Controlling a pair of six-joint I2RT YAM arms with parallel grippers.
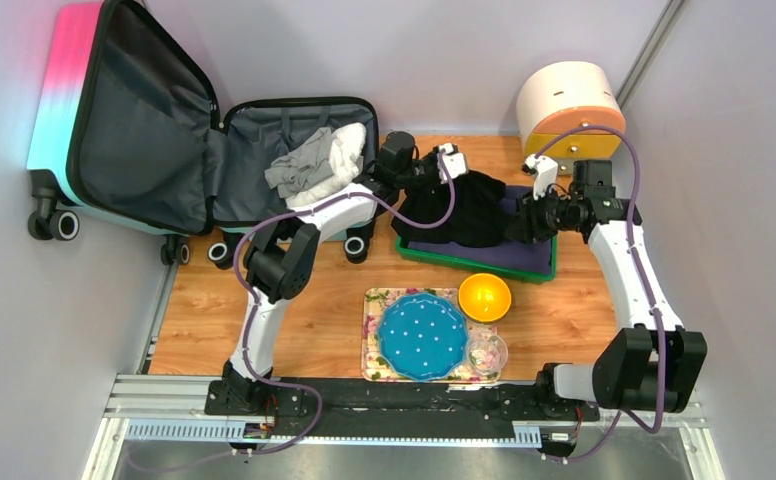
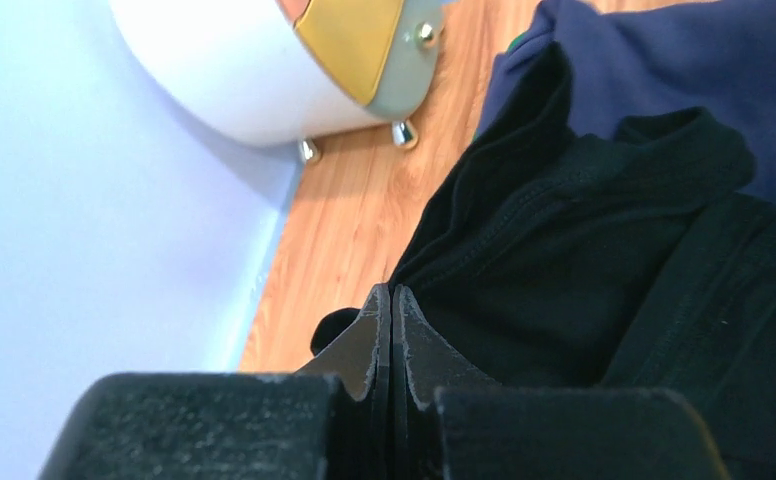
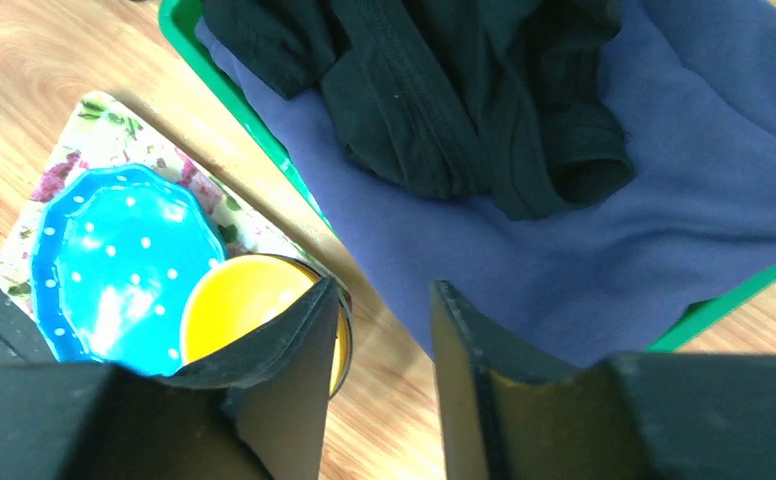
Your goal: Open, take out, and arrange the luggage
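The left gripper [image 2: 391, 295] has its jaws pressed flat together, tips right against a crumpled black garment [image 2: 564, 260]; whether any cloth is caught between them cannot be told. Beyond its tips stands a round cream cabinet [image 2: 254, 70]. The right gripper [image 3: 384, 290] is partly spread with nothing between its fingers, above a navy cloth [image 3: 584, 250] in the green tray [image 3: 234, 95], a yellow bowl [image 3: 234, 300] beside its finger. The luggage [image 1: 164, 140] lies open behind the left gripper's wrist, clothes inside.
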